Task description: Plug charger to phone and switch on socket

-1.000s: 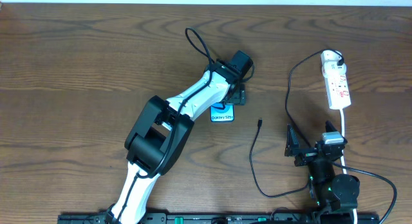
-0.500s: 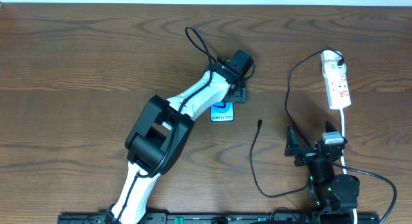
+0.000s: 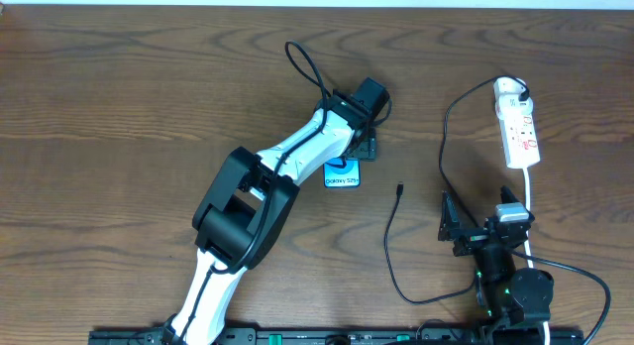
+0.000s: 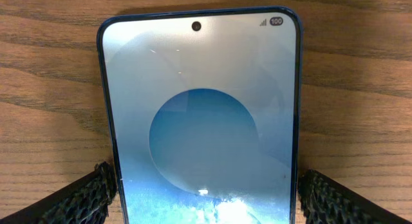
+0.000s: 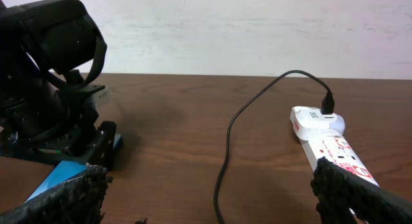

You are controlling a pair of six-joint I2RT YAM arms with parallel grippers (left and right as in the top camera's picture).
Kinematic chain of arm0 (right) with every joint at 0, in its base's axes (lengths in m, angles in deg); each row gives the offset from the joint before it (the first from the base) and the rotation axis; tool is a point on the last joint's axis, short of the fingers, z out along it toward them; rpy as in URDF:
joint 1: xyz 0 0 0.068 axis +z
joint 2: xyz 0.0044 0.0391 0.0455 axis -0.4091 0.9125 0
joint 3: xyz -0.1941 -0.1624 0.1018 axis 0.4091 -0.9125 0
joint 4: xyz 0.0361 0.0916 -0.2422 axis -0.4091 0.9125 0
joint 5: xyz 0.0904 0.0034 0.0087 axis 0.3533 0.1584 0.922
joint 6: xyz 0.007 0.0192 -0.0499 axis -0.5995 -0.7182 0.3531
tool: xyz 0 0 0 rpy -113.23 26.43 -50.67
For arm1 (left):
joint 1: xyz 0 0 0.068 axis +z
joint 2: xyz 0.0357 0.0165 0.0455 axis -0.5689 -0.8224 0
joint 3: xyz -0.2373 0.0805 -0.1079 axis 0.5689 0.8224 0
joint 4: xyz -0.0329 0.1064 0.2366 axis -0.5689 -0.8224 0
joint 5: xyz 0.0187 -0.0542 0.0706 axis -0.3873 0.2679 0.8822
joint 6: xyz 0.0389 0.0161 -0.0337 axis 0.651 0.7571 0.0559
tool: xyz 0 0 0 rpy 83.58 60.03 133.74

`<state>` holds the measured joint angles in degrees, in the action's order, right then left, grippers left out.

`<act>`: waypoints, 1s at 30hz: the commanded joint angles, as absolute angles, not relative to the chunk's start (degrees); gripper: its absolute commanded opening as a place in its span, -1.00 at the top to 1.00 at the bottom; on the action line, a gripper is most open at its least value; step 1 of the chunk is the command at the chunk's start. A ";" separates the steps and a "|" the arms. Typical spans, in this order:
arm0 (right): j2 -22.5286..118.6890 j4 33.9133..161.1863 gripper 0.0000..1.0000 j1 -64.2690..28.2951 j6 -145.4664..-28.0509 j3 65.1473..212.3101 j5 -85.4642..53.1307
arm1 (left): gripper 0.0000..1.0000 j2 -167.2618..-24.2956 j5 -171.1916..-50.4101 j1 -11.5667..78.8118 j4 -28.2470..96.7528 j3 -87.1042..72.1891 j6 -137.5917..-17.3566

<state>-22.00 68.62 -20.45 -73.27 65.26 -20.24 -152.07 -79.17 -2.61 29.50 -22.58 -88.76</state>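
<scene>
My right claw (image 3: 480, 214) sits nearest my base, to the right of the phone (image 4: 199, 108) and nearer than it. Its fingers (image 5: 64, 195) are spread wide with nothing between them. The charger (image 3: 388, 248), a thin black cable, loops over the wooden table (image 3: 119, 107) between that claw and the phone. Its small connector tip (image 3: 398, 189) lies loose just right of the phone, not touching it. The phone lies flat, screen up, lit blue and white. My left claw (image 4: 206, 185) is closed on it, one textured pad (image 4: 96, 188) against each long edge. Farthest off, well right of the phone and beyond it, lies the white socket (image 3: 519, 132), with the charger's black plug (image 5: 327, 105) seated in its far end.
</scene>
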 commanded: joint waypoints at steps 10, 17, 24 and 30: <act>-22.35 68.88 -0.99 -20.80 -72.79 65.21 -20.64 | -0.74 -154.13 -79.06 -2.39 28.80 -21.45 -88.19; -22.35 68.88 -0.98 -20.80 -72.79 65.21 -20.64 | -0.60 -154.10 -79.09 -2.36 28.93 -21.45 -88.41; -22.35 68.88 -0.99 -20.80 -72.79 65.21 -20.66 | -0.60 -154.10 -79.09 -2.36 28.95 -21.47 -88.41; -22.35 68.88 -0.99 -20.80 -72.79 65.21 -20.64 | -0.60 -153.71 -79.11 -2.32 28.84 -21.99 -88.41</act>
